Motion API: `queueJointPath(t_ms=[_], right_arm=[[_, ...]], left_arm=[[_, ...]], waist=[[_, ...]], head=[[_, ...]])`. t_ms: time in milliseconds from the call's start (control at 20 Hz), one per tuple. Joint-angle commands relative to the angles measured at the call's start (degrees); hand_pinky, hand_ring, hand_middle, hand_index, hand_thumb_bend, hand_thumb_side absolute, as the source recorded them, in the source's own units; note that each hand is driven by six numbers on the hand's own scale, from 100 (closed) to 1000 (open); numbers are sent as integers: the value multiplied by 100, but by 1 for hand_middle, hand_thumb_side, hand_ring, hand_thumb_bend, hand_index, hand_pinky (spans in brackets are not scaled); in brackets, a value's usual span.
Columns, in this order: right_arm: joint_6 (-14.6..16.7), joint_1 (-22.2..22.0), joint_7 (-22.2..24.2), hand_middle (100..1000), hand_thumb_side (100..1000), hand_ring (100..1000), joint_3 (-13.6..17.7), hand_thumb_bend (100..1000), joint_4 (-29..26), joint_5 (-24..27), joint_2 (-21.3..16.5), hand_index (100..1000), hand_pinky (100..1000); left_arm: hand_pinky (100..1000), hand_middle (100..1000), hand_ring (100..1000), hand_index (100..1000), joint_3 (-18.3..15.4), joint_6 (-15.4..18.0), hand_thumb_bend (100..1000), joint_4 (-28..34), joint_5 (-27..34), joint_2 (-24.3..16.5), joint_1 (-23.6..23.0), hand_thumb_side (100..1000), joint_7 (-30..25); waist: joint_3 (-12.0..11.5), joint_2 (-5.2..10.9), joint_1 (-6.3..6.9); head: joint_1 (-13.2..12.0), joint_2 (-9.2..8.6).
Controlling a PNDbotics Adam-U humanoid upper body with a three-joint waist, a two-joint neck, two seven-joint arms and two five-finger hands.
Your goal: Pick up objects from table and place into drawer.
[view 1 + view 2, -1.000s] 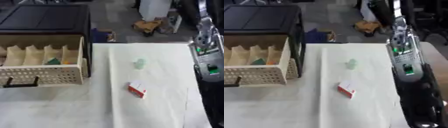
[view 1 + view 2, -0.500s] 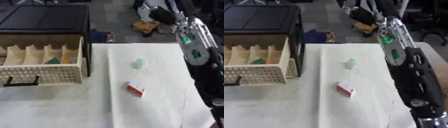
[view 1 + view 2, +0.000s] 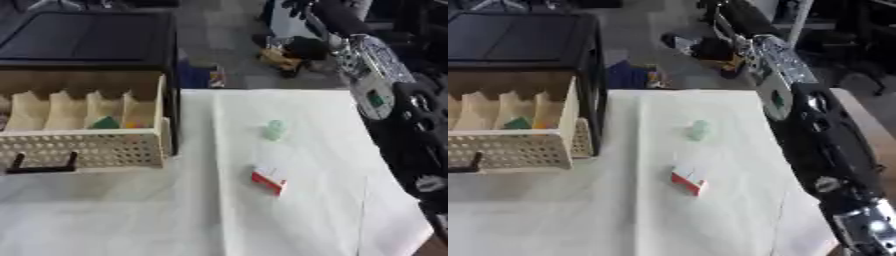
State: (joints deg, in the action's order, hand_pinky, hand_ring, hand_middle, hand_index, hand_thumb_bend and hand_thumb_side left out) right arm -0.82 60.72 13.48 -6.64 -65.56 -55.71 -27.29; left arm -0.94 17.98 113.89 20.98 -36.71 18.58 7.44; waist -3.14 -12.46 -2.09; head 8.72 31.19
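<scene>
While the drawer (image 3: 87, 145) stands open, a red-and-white box (image 3: 269, 178) lies near a pale green object (image 3: 276, 129).

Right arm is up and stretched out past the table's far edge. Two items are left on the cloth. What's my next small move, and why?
Probably bring the right arm back down toward the red-and-white box, the nearer item. It and the pale green object both lie free on the white cloth, while the drawer stands open at the left. I can make out the right hand itself.
</scene>
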Motion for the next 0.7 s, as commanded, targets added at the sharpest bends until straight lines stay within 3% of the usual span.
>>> queueJointPath(t_ms=[50, 450, 700], right_arm=[[74, 183, 206, 753, 1000, 791, -67, 689, 187, 233, -286, 929, 778], [141, 187, 650, 753, 902, 798, -475, 757, 374, 923, -576, 911, 811], [191, 104, 958, 727, 785, 778, -681, 802, 221, 1127, -738, 900, 805]], left_arm=[[523, 598, 549, 846, -34, -211, 100, 70, -66, 48, 5, 1000, -106], [542, 602, 557, 835, -210, -650, 103, 70, -69, 480, -30, 1000, -69], [543, 602, 555, 828, -183, -806, 102, 70, -145, 559, -76, 1000, -260]], waist=[[23, 132, 6], [97, 152, -10], [168, 143, -18]], head=[[3, 9], [20, 45], [24, 57]])
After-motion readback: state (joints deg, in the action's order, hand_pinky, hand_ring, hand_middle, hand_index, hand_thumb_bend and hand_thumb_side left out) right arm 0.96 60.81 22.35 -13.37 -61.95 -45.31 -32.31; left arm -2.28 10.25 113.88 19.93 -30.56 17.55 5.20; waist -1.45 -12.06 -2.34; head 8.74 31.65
